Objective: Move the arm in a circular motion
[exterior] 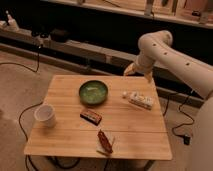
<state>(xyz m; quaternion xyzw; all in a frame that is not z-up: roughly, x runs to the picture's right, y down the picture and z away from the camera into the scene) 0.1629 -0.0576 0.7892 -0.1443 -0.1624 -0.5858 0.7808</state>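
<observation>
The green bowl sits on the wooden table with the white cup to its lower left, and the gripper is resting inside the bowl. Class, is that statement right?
Not quite. The green bowl is on the wooden table with the white cup to its lower left, but the gripper is not in the bowl. The camera view shows it held up beyond the table's far edge, to the bowl's upper right.

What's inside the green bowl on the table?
The bowl looks empty: only its green inside shows, though its near wall hides a strip of the bottom. The arm holds its hand above the table's far edge, well clear of it.
</observation>
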